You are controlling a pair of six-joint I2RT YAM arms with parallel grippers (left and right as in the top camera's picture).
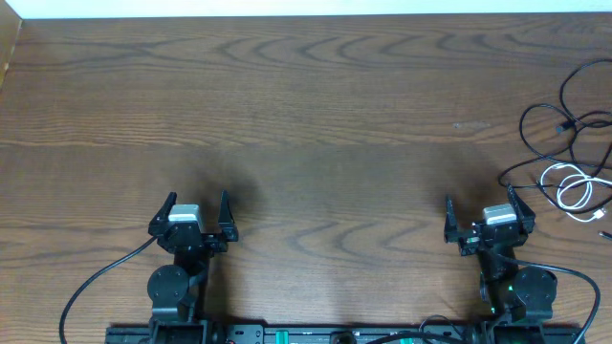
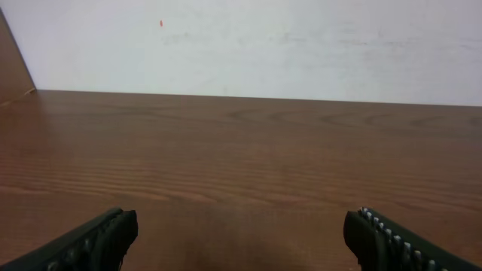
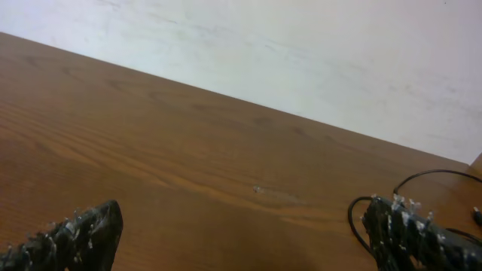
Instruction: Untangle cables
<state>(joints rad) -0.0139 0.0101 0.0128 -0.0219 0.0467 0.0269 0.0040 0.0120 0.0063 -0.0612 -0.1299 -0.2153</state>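
Observation:
The cables lie in a loose tangle at the table's right edge in the overhead view: thin black cords looping, and a white cord coiled just below them. In the right wrist view a black cord curves past the right fingertip. My right gripper is open and empty, just left of and nearer than the tangle; it also shows in the right wrist view. My left gripper is open and empty at the near left, far from the cables; it also shows in the left wrist view.
The brown wooden table spans the view, with a white wall behind it. Thicker black arm wires run by the arm bases at the near edge.

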